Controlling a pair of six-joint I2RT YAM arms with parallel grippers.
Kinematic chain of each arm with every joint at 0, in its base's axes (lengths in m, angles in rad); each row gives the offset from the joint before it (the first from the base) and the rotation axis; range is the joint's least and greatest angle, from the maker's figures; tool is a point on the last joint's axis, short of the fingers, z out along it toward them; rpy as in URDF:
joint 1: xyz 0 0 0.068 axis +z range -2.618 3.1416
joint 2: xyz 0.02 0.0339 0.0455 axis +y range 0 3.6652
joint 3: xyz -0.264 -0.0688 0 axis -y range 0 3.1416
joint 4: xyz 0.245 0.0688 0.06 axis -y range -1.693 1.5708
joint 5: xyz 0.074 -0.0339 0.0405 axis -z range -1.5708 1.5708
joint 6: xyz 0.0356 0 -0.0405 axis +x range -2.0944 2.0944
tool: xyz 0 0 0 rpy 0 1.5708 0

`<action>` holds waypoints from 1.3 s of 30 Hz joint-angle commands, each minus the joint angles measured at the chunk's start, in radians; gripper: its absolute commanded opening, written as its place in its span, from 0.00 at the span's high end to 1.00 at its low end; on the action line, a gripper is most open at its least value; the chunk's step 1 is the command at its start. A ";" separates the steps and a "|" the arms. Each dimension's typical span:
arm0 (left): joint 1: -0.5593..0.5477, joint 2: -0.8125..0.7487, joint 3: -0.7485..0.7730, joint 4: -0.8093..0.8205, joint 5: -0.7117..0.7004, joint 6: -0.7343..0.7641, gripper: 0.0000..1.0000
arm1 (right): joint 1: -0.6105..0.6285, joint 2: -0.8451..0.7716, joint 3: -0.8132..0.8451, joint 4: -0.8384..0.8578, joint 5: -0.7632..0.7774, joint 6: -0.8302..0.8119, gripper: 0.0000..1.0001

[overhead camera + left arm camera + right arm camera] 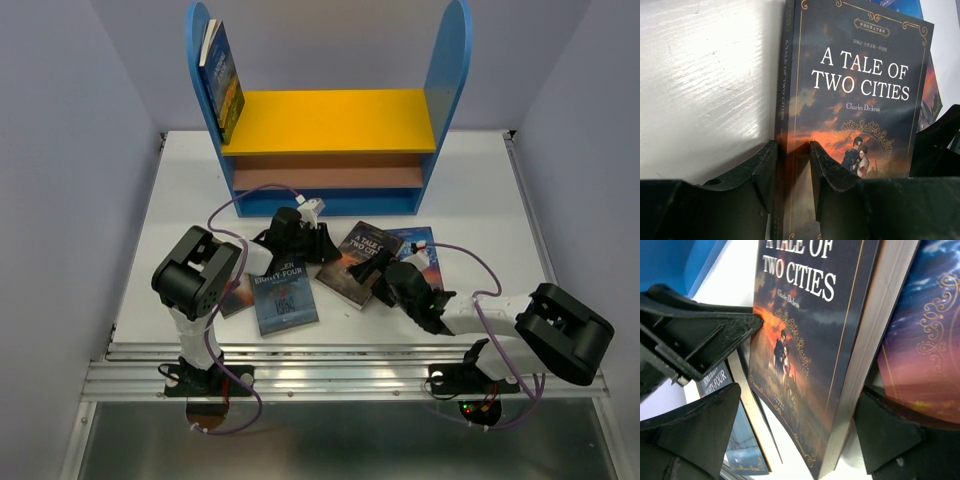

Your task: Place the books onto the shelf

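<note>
One book (224,85) leans inside the shelf (335,105) at its left panel, the rest lie on the surface (480,200) before the shelf, where the left end effector (792,150) pinches the dark brown book (860,125) by its spine and the right end effector (800,392) gapes empty.

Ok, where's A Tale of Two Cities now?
In the top view, A Tale of Two Cities lies before the shelf, right of centre, between the left gripper and right gripper, overlapping the blue-orange book.

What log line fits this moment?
left end effector: gripping A Tale of Two Cities spine; right end effector: open, straddling it; shelf: one book
</note>
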 commanded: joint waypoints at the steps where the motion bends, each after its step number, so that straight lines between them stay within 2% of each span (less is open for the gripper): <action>1: -0.033 0.000 -0.030 0.016 0.057 -0.016 0.67 | 0.001 -0.051 -0.015 0.263 0.009 -0.157 0.10; 4: -0.047 -0.004 -0.039 0.025 0.052 -0.026 0.67 | 0.001 -0.068 -0.024 0.304 -0.002 -0.175 0.16; 10: -0.051 -0.004 -0.053 0.062 0.068 -0.058 0.67 | 0.001 -0.057 -0.007 0.265 0.003 -0.198 0.33; 12: -0.053 -0.007 -0.059 0.075 0.075 -0.066 0.67 | 0.001 -0.051 0.001 0.252 0.003 -0.203 0.45; 13: -0.053 -0.014 -0.062 0.086 0.081 -0.074 0.67 | 0.001 -0.045 0.005 0.248 -0.003 -0.207 0.56; 16: -0.051 -0.023 -0.066 0.103 0.089 -0.086 0.67 | 0.001 -0.043 0.027 0.202 -0.007 -0.229 0.72; 17: -0.051 -0.032 -0.067 0.106 0.092 -0.092 0.67 | 0.001 -0.046 0.048 0.185 -0.007 -0.247 0.85; 19: -0.050 -0.044 -0.066 0.108 0.104 -0.100 0.67 | 0.001 -0.057 0.066 0.156 -0.005 -0.267 0.99; 25: -0.045 -0.170 -0.078 0.103 0.134 -0.112 0.66 | 0.001 -0.207 0.071 0.082 -0.028 -0.387 0.99; 29: -0.038 -0.340 -0.078 0.039 0.123 -0.109 0.61 | 0.001 -0.368 0.085 -0.011 -0.063 -0.450 0.99; 30: -0.038 -0.369 -0.078 0.024 0.117 -0.108 0.57 | 0.001 -0.400 0.093 -0.039 -0.066 -0.482 0.99; 32: -0.035 -0.459 -0.075 -0.030 0.094 -0.103 0.43 | 0.001 -0.483 0.119 -0.114 -0.091 -0.531 0.99; 36: -0.032 -0.605 -0.072 -0.089 0.097 -0.100 0.28 | 0.001 -0.592 0.166 -0.221 -0.131 -0.596 0.99; 37: -0.030 -0.665 -0.078 -0.092 0.098 -0.106 0.20 | 0.001 -0.626 0.178 -0.244 -0.158 -0.602 0.99; 38: -0.030 -0.697 -0.081 -0.095 0.094 -0.112 0.07 | 0.001 -0.641 0.194 -0.248 -0.178 -0.634 0.99; 39: -0.030 -0.727 -0.089 -0.096 0.089 -0.112 0.02 | 0.001 -0.654 0.204 -0.254 -0.198 -0.639 0.99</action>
